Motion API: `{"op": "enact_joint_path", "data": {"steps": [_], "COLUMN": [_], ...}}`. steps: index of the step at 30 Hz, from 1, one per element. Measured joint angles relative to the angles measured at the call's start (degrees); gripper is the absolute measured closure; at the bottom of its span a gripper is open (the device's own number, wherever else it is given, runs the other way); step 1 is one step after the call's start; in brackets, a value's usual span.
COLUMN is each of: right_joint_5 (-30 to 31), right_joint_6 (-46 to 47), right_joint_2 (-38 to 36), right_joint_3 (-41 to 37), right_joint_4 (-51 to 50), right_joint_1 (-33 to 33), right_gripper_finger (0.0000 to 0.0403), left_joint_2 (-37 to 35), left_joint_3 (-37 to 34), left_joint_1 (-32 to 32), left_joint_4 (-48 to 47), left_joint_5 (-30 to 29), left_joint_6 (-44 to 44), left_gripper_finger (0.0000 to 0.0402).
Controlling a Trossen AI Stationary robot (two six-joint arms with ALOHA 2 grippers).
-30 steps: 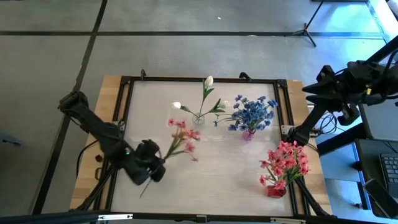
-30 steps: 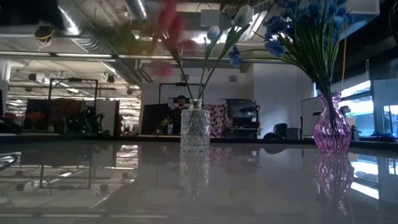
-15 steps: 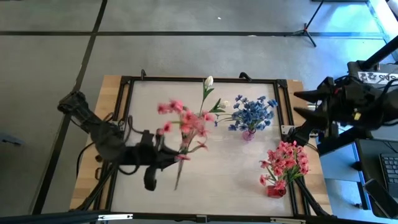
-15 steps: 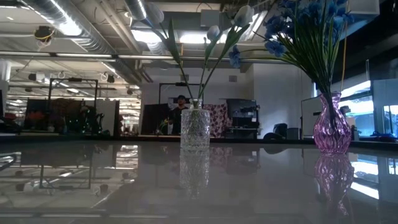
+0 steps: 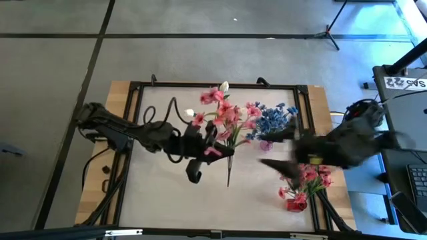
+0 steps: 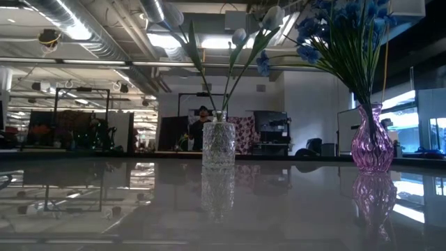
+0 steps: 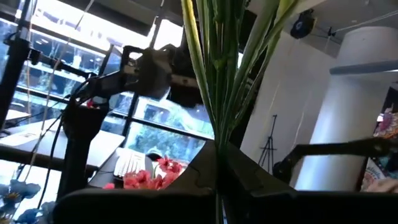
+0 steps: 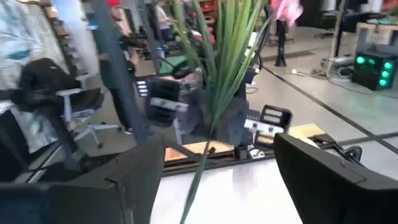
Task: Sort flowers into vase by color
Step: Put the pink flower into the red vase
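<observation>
My left hand (image 5: 212, 143) is clamped shut on the stems of a pink sprig bunch (image 5: 227, 115), holding it above the middle of the table (image 5: 160, 193); the blooms stand just beyond the hand, the stems trailing back past it. My right hand (image 5: 280, 151) hangs close by with its fingers (image 8: 323, 168) spread wide and nothing in them, the stems ahead of their tips, the red vase (image 5: 296, 203) of pink flowers below it.

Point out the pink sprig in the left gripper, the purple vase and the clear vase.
pink sprig (image 5: 223, 115), high view, on its blooms.
purple vase (image 6: 371, 146), low view, on its belly.
clear vase (image 6: 219, 144), low view, on its glass body.
</observation>
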Motion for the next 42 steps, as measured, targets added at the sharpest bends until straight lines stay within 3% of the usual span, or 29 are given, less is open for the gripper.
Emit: {"op": "enact_joint_path", "data": {"steps": [6,9,15,18,21,30,35,42], "right_joint_5": [-11.5,-13.6,-26.9,-27.6,-26.9,-27.6,-27.5,-29.9], "right_joint_6": [-1.4,0.0,-0.7,-1.3,-2.9,-6.8,-6.5,-6.4], "right_joint_2": [5.1,6.2,8.6,10.0,10.3,10.2,9.7,4.6], "right_joint_3": [0.0,0.0,0.0,0.0,0.0,0.0,0.0,0.0], "right_joint_4": [8.9,9.2,13.3,14.9,15.8,15.7,15.9,14.9], "right_joint_1": [-9.4,-12.1,-16.1,-16.9,-17.1,-16.9,-16.8,-16.8], "right_gripper_finger": [0.0109,0.0109,0.011,0.0125,0.0167,0.0384,0.0378,0.0387], "left_joint_2": [0.6,0.6,0.6,0.6,0.6,0.0,-1.7,-9.3], "left_joint_3": [0.0,0.0,0.0,0.0,0.0,0.0,0.0,0.0], "left_joint_1": [0.4,-0.3,-1.1,-1.0,-1.0,-1.2,-1.2,-4.3], "left_joint_4": [0.5,0.4,-1.8,-1.8,-2.2,-2.8,-5.6,-21.3], "left_joint_5": [0.9,0.2,-3.3,-3.7,-3.7,-4.1,-5.0,-12.0], "left_joint_6": [-0.4,0.5,1.6,1.6,1.5,3.9,4.2,2.8], "left_gripper_finger": [0.0401,0.0401,0.0401,0.0401,0.0393,0.0361,0.0332,0.0281]}}
